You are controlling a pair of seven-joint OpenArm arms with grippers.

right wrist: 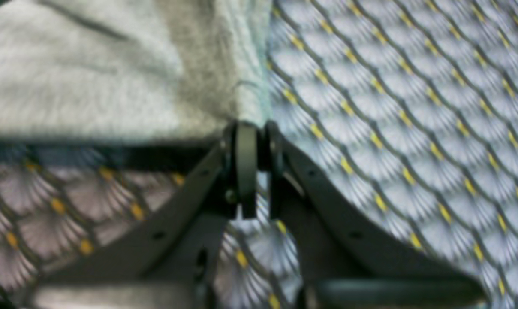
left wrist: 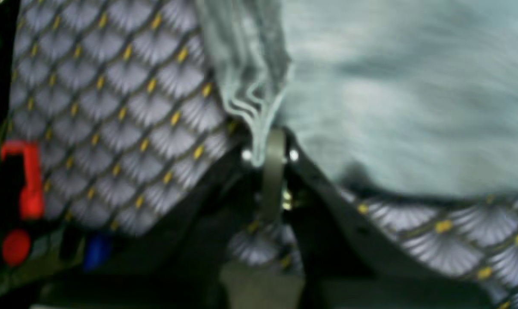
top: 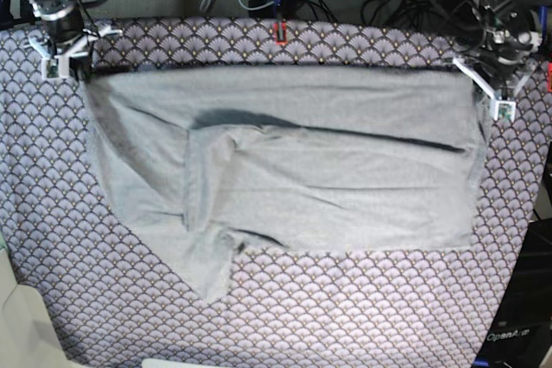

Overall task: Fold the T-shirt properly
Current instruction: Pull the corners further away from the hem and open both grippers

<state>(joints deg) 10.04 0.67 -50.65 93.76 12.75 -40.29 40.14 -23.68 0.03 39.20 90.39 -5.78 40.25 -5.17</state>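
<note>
Grey T-shirt [top: 293, 165] spread across purple fan-patterned tablecloth [top: 345, 316], left gripper [top: 493, 96] clamped on its 2 o'clock corner, right gripper [top: 67, 56] pinching its 10 o'clock corner, sleeve trailing toward 7 o'clock.

Both wrist views are blurred, and the T-shirt [left wrist: 405, 98] runs off their edges.

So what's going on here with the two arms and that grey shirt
A two-armed robot is partway through folding a grey T-shirt on a purple fan-patterned tablecloth. The left hand is shut on one far corner of the shirt, and the right hand is shut on the other. The far edge is stretched between them, while the near part lies rumpled on the cloth, one sleeve pointing toward the camera.
</note>
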